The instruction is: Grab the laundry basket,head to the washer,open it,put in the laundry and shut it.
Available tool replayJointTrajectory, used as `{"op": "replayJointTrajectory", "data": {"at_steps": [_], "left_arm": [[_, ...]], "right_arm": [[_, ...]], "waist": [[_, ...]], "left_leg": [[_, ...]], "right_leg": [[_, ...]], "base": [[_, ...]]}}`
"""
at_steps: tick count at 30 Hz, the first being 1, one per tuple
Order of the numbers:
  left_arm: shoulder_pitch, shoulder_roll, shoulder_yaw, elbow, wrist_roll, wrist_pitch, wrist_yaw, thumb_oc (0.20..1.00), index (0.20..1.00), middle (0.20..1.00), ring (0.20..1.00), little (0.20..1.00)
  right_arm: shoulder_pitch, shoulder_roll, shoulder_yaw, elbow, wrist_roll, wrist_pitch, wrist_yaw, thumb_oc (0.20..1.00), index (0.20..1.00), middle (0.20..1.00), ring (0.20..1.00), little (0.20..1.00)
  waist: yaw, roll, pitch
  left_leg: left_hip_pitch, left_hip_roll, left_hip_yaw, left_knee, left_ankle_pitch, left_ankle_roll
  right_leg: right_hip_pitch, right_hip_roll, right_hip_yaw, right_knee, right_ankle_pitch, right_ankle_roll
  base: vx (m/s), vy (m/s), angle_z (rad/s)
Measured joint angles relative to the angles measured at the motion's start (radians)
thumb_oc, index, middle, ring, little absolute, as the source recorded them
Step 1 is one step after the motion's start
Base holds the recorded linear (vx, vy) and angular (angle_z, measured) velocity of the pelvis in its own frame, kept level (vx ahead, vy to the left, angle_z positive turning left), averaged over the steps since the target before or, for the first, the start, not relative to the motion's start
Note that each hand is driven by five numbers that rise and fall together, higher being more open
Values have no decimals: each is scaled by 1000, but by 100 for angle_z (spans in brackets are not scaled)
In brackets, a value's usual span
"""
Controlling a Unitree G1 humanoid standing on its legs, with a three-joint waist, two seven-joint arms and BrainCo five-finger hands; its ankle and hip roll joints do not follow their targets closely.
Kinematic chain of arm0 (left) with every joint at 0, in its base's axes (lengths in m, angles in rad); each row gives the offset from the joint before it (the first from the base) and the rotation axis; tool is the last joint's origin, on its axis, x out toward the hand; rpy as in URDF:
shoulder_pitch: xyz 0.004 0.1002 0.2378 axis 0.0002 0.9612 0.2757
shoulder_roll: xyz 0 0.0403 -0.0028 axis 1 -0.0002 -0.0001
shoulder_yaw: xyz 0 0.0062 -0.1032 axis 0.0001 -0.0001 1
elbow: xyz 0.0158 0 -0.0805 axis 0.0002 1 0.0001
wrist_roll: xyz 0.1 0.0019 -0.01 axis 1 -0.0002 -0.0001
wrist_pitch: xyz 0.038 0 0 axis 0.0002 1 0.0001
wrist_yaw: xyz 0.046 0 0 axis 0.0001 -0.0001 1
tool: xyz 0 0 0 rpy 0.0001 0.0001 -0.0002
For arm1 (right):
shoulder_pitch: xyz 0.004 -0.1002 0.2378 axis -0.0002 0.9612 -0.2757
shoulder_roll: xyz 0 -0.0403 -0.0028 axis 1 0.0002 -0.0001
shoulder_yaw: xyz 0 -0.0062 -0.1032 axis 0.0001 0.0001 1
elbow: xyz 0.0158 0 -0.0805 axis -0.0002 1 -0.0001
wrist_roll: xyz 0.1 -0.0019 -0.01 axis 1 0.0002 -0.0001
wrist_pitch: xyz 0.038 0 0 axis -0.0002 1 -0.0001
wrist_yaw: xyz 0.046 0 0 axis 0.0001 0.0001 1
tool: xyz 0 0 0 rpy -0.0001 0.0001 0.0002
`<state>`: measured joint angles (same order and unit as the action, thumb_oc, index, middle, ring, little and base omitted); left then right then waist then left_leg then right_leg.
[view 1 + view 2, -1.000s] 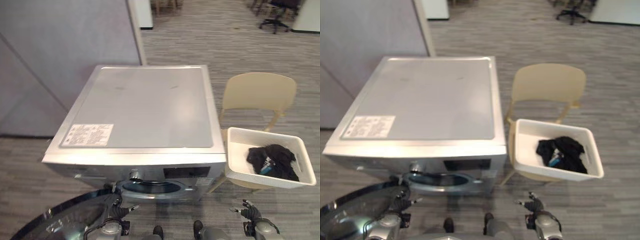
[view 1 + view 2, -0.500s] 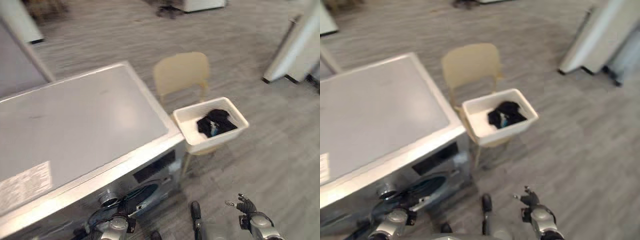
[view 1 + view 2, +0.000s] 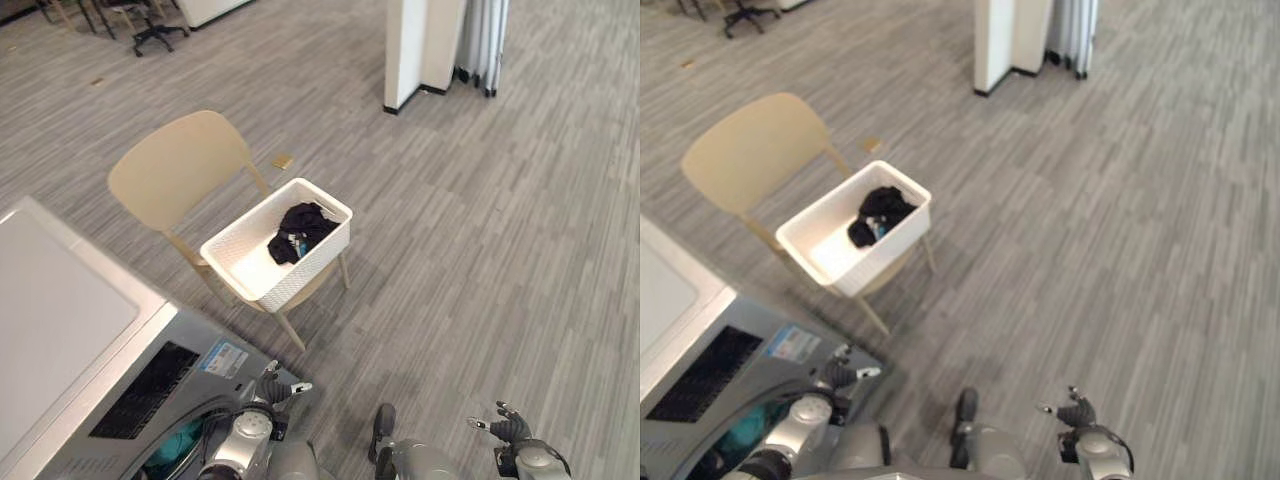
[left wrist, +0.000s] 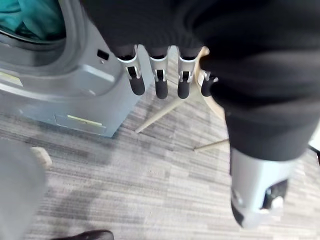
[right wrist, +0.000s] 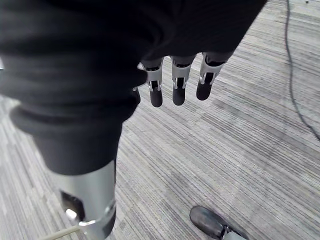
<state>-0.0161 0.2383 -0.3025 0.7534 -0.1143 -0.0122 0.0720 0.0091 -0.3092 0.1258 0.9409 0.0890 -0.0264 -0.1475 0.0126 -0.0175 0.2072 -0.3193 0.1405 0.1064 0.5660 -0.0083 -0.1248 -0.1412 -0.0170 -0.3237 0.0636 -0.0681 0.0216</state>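
The left hand (image 3: 272, 393) hangs low in front of the washer (image 3: 70, 340), its fingers (image 4: 157, 80) relaxed and slightly spread, holding nothing and touching nothing. The right hand (image 3: 512, 432) hangs over bare grey plank floor (image 3: 480, 240), well apart from the washer, fingers (image 5: 177, 82) likewise loose and empty. The washer's round opening (image 4: 35, 30) stands uncovered just beside the left hand, and something teal (image 4: 32, 17) lies inside the drum. A small sticker (image 3: 227, 360) sits on the washer's front beside its dark control panel (image 3: 143, 391); its print is too small to read. Farther off, well apart from both hands, the white basket (image 3: 245, 270) rests on the seat of a beige chair (image 3: 175, 175) that stands just beside the washer. A dark bundle of laundry (image 3: 298, 228) with a spot of blue lies at the basket's far end; the near end of the basket shows bare white. Beyond the chair, a white column (image 3: 420, 45) rises from the floor, and an office chair (image 3: 150, 28) stands at the far edge of the room.
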Motion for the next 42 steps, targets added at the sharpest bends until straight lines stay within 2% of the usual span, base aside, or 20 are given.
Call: {"op": "replayJointTrajectory", "data": {"at_steps": [1,2,3,5,9,11,14,15,16,18,21,25,27,28,29,31,34,40,41,42], "left_arm": [[14,1,1,-12,0,-2,0,1000,1000,1000,1000,1000],[26,-22,-5,22,0,4,-3,1000,1000,1000,1000,1000],[38,-22,-4,22,0,4,-4,1000,1000,1000,1000,1000],[52,-7,0,22,0,11,-3,1000,1000,1000,1000,1000],[60,32,67,49,0,11,2,1000,1000,1000,1000,1000],[79,61,85,50,0,13,8,1000,1000,1000,1000,1000],[103,44,75,50,0,13,9,1000,1000,1000,1000,1000],[100,49,72,52,-1,11,10,1000,1000,1000,1000,1000],[100,47,79,54,-2,14,12,1000,1000,1000,1000,1000],[112,36,68,40,-2,13,8,1000,1000,1000,1000,1000],[32,46,80,28,-2,-5,15,1000,1000,1000,1000,1000],[8,77,83,35,-2,-1,34,1000,1000,1000,1000,1000],[39,83,95,102,-1,10,44,1000,1000,1000,1000,1000],[44,85,96,125,-1,11,44,1000,1000,1000,1000,1000],[73,88,97,122,0,13,43,1000,1000,1000,1000,1000],[135,90,76,116,0,14,37,1000,1000,1000,1000,1000],[111,70,64,130,1,15,28,1000,1000,1000,1000,1000],[12,33,72,168,1,12,29,1000,1000,1000,1000,1000],[13,20,69,159,1,7,35,1000,1000,1000,1000,1000],[9,22,71,153,1,-4,34,1000,1000,1000,1000,1000]], "right_arm": [[10,-3,0,-6,0,2,-2,1000,1000,1000,1000,1000],[8,-9,7,22,0,10,-2,1000,1000,1000,1000,1000],[12,-6,9,24,-1,12,-2,1000,1000,1000,1000,1000],[7,-2,26,24,-1,12,-1,1000,1000,1000,1000,1000],[7,18,69,62,-1,15,-1,1000,1000,1000,1000,1000],[-5,44,69,61,-2,14,3,1000,1000,1000,1000,1000],[29,40,59,42,-9,1,1,1000,1000,1000,1000,1000],[36,48,62,54,-12,3,7,1000,1000,1000,1000,1000],[28,57,71,56,-12,9,16,1000,1000,1000,1000,1000],[22,37,73,36,-12,4,19,1000,1000,1000,1000,1000],[34,30,73,24,-12,10,20,1000,1000,1000,1000,1000],[-25,36,76,-26,-12,-8,20,1000,1000,1000,1000,1000],[-55,41,76,-10,-11,-8,20,1000,1000,1000,1000,1000],[-49,48,77,7,-11,-9,20,1000,1000,1000,1000,1000],[-24,55,78,7,-10,1,20,1000,1000,1000,1000,1000],[20,58,77,5,-11,-2,31,1000,1000,1000,1000,1000],[10,29,43,-7,-11,-7,29,1000,1000,1000,1000,1000],[-38,20,21,-19,-11,-5,21,1000,1000,1000,1000,1000],[-57,7,12,-11,-11,-1,21,1000,1000,1000,1000,1000],[-55,8,5,-10,-11,-1,20,1000,1000,1000,1000,1000]], "waist": [[3,0,-2],[20,28,3],[29,33,0],[62,45,0],[130,21,-53],[142,-45,-59],[127,-20,-102],[134,-22,-104],[133,-42,-109],[122,-39,-111],[126,-43,-109],[126,-24,-75],[74,-25,-37],[67,-36,-35],[68,-59,-36],[89,-75,-30],[69,-45,-17],[87,-36,0],[97,25,-1],[95,37,3]], "left_leg": [[-15,-38,-11,-110,-3,-22],[-17,-58,3,-350,21,8],[-15,-71,26,-440,39,16],[-35,-93,77,-477,97,35],[-42,-145,223,-581,174,79],[-45,-187,243,-538,168,163],[19,-200,277,-478,81,311],[37,-197,246,-496,102,390],[63,-200,217,-523,88,394],[130,-228,187,-547,75,379],[145,-251,82,-565,87,352],[214,-212,-71,-616,85,319],[237,-186,-185,-584,34,286],[243,-185,-186,-579,25,282],[266,-192,-186,-573,29,264],[283,-179,-180,-522,-21,170],[197,-115,-37,-418,-48,146],[170,-111,84,-534,14,98],[152,-21,83,-547,5,66],[133,29,105,-518,58,17]], "right_leg": [[13,-30,44,80,-18,-25],[92,35,57,-36,-19,-47],[118,54,55,-74,-2,-35],[158,90,47,-108,26,-39],[240,172,41,-102,-63,-21],[279,176,69,-103,-80,5],[289,246,111,11,-84,10],[281,266,108,69,-104,41],[247,226,101,191,-165,50],[223,65,100,401,-205,58],[169,-42,115,469,-196,84],[-44,-18,190,331,-189,98],[-159,32,366,130,-115,100],[-154,31,396,122,-111,104],[-152,6,353,170,-95,83],[-97,-29,266,161,55,31],[-73,-28,189,114,54,25],[72,-29,157,-122,72,-5],[55,22,119,-49,44,-52],[25,7,89,36,23,-52]], "base": [[493,-22,-62],[413,-16,-45],[275,-19,-54],[441,-12,-48],[486,53,-25],[221,60,-24],[312,113,6],[161,91,-3],[314,147,-30],[268,86,-6],[207,-1,96],[311,-25,123],[363,-104,212],[144,-88,205],[35,-37,127],[21,-1,116],[26,34,100],[218,120,58],[502,318,41],[290,191,38]]}}
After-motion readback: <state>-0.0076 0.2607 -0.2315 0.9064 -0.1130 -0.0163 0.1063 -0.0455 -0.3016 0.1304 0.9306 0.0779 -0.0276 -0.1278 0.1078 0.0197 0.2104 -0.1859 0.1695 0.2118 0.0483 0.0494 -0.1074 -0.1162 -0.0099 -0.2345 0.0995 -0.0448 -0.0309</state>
